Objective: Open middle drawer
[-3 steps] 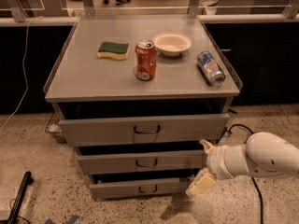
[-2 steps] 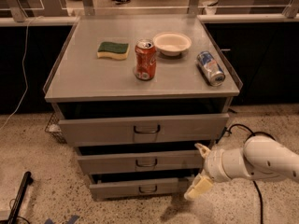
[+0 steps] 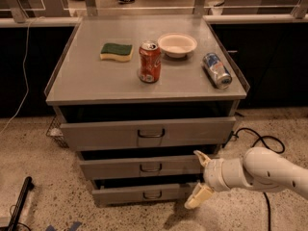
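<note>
The middle drawer point(image 3: 120, 169) is the mid-sized grey front of three in the metal cabinet, with a small dark loop handle point(image 3: 150, 167). A dark gap shows above its front. My gripper point(image 3: 199, 177) is open at the drawer's right end, in front of the cabinet's lower right corner. Its upper finger point(image 3: 201, 157) is level with the middle drawer front and its lower finger point(image 3: 198, 196) hangs by the bottom drawer point(image 3: 125, 195). The gripper is right of the handle and holds nothing.
The tallest top drawer point(image 3: 106, 134) is above. On the cabinet top point(image 3: 86, 83) are a sponge point(image 3: 116, 51), an upright red can point(image 3: 149, 61), a white bowl point(image 3: 177, 44) and a lying blue can point(image 3: 216, 70). A black cable point(image 3: 257, 139) lies on the floor at right.
My gripper and arm have moved left, closer to the right end of the middle drawer. The drawers have not moved.
</note>
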Robot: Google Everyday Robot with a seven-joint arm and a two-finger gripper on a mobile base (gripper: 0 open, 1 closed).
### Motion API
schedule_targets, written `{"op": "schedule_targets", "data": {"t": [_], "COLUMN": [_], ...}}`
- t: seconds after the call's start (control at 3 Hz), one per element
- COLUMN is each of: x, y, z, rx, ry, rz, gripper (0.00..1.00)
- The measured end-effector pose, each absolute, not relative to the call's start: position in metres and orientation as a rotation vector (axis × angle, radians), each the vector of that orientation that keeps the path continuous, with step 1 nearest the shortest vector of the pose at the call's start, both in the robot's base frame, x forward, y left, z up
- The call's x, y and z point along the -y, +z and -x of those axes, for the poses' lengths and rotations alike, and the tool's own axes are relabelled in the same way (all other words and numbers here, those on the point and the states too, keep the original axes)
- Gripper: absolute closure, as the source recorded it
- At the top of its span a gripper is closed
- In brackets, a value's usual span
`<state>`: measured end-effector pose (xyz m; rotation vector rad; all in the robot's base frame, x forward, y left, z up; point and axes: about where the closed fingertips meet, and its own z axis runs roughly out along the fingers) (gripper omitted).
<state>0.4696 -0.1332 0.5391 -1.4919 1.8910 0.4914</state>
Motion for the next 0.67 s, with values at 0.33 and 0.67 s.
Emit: {"op": "schedule_targets", "data": {"t": [0.33, 0.67], "x": [0.127, 0.116], "y": [0.519, 0.51], "z": [-0.487, -0.486], "rx": [-1.93, -1.931], "ry": [0.434, 0.431], "rz": [1.499, 1.513], "gripper": [0.0, 0.0]}}
